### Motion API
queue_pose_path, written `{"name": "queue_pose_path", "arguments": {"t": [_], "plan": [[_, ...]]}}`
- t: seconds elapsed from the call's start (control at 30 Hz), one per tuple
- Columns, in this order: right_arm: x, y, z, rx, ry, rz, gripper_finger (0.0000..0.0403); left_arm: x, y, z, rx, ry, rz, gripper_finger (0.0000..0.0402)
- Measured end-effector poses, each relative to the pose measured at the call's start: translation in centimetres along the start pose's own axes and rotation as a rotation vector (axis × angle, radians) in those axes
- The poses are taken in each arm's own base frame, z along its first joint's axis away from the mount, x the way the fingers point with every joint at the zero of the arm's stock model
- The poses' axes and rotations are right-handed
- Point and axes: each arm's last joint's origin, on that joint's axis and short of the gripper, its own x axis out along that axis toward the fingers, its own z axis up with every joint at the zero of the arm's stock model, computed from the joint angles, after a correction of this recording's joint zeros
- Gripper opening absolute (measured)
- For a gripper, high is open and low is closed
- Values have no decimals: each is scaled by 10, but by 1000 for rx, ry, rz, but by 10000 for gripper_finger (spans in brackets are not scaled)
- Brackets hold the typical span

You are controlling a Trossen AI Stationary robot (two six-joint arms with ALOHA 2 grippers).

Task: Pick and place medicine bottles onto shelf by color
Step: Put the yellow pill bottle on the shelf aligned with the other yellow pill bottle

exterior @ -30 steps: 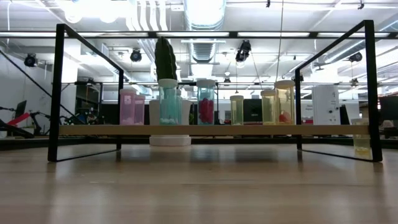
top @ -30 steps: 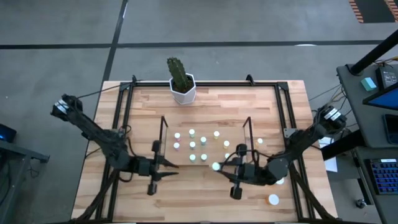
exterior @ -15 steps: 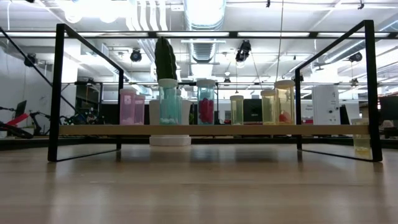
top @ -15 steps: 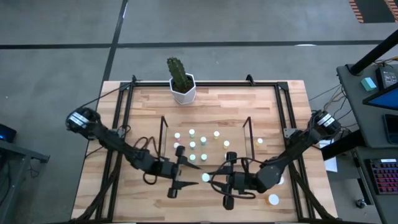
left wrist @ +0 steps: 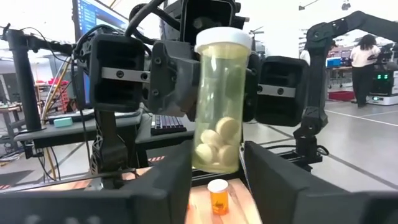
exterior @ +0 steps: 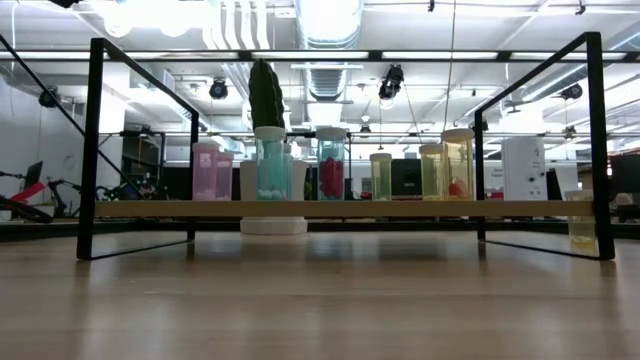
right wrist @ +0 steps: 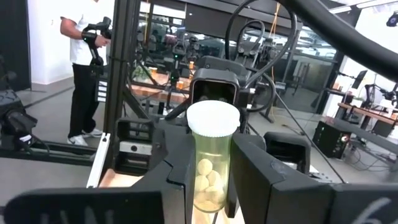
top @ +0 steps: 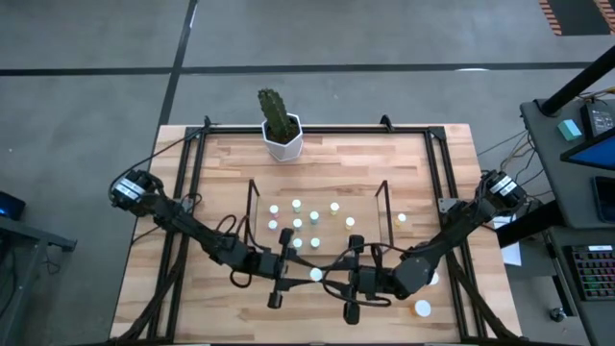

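step: handover of one yellowish bottle (top: pixel 316 275) at 6 o'clock of shelf (top: pixel 252 202) | right pincer (top: pixel 341 280) clamped on it | left pincer (top: pixel 291 272) apart, straddling it | next: left closes, then right releases

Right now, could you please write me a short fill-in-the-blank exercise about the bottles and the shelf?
The bottle in the right gripper has a ___ cap.
The pot behind the shelf holds a ___.
In the low view, the leftmost bottle on the shelf is tinted ___.
Missing words: white; cactus; pink.
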Motion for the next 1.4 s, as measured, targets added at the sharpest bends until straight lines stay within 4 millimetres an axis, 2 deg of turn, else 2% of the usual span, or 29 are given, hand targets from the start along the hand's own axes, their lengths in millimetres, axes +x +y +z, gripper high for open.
{"name": "queue_pose_path", "arguments": {"t": [0.17,0.33,0.47,0.67,0.83,1.03,1.23,1.4], "plan": [[0,-1,-1,9,2,-1,75,0,1,0,2,2,4,72],[1,-1,-2,42,3,-3,94,0,1,0,1,2,5,71],[1,-1,-2,43,5,-4,124,0,1,0,2,2,6,86],[-3,-3,-1,12,70,-35,167,-2,2,-4,16,48,30,86],[-7,-9,25,25,244,-34,188,-13,8,-6,59,162,115,86],[-6,-17,49,22,499,-54,191,-17,11,-7,91,230,163,87],[4,-21,64,16,540,-58,191,-17,11,-7,91,229,164,87],[11,-27,66,71,557,-23,192,-17,11,-7,91,229,164,88]]}}
